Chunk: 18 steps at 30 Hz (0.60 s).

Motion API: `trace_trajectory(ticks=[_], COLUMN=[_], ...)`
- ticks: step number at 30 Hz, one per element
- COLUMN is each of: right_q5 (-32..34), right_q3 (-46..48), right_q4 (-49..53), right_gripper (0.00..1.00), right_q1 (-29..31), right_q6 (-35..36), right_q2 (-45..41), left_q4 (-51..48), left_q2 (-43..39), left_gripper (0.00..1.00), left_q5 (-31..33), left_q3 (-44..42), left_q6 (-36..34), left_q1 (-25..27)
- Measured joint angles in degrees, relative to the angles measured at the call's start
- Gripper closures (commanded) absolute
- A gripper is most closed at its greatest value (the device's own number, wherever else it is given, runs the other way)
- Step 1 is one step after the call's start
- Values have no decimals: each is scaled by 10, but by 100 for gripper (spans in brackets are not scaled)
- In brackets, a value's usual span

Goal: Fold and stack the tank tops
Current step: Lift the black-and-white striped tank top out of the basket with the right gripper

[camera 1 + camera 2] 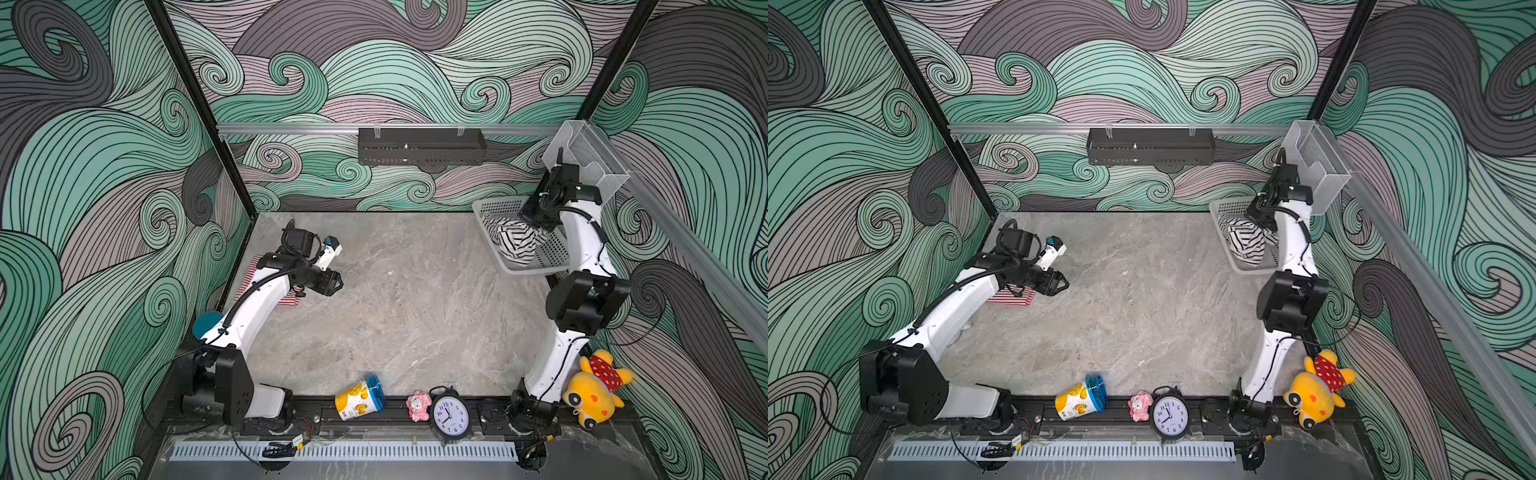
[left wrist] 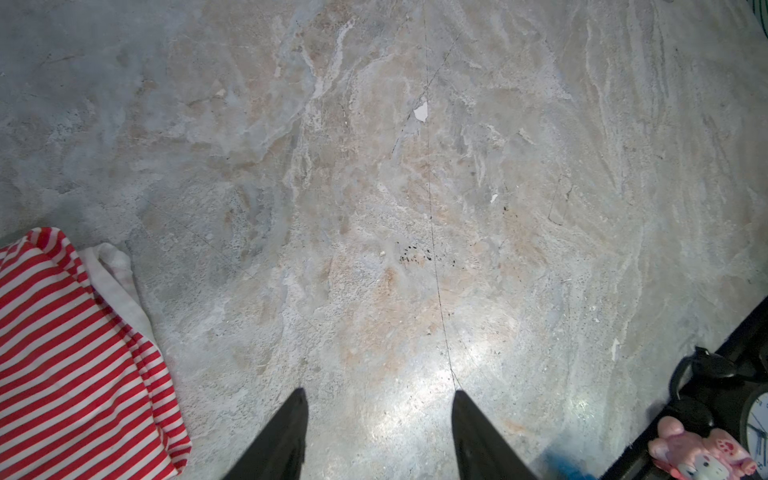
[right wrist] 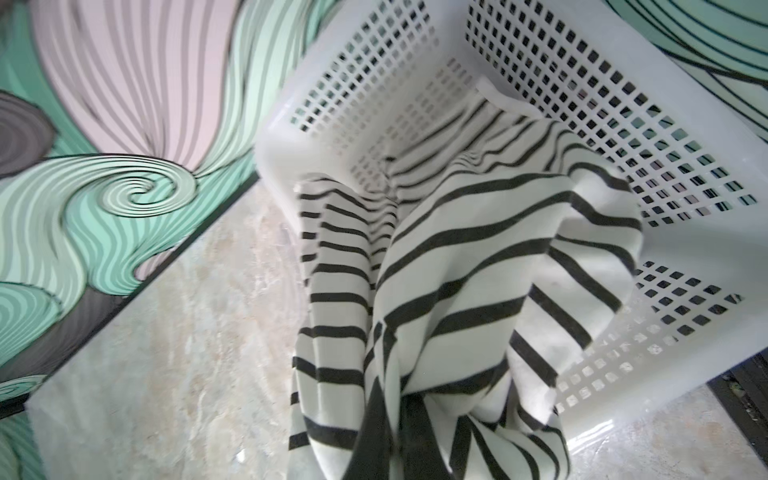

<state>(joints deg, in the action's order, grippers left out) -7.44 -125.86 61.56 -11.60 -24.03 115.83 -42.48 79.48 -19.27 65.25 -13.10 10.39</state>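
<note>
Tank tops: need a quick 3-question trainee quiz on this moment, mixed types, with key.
1. True or false: the red top lies in the basket.
2. Pick one. The right gripper is: A open; B shut on the black top; C shut on the red top.
3. Fill in: the left gripper hangs over bare table, jaws ___, holding nothing.

Key: 1 false, it lies on the table by the left arm; 2 B; 3 open.
</note>
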Motion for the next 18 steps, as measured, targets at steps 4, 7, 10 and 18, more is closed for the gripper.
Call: trace_trajectory(ticks=[4, 7, 10, 18], right_q5=[-15, -30, -49, -103], right_q3=[0, 0, 0, -30], right_q4=[-1, -1, -2, -37], right_gripper=[100, 100, 100, 99], right_q1=[28, 60, 98, 205], right_q6=[-9, -18, -28, -64], right_q2=[-56, -102, -152, -209], left_q4=[0, 0, 2, 14], left_q2=[1, 0, 0, -1], left_gripper=[43, 43, 43, 43], left_q5=[6, 13, 26, 58], left_q3=[0, 0, 0, 0], left_q6=[3, 6, 10, 19], left_q1=[0, 0, 0, 0])
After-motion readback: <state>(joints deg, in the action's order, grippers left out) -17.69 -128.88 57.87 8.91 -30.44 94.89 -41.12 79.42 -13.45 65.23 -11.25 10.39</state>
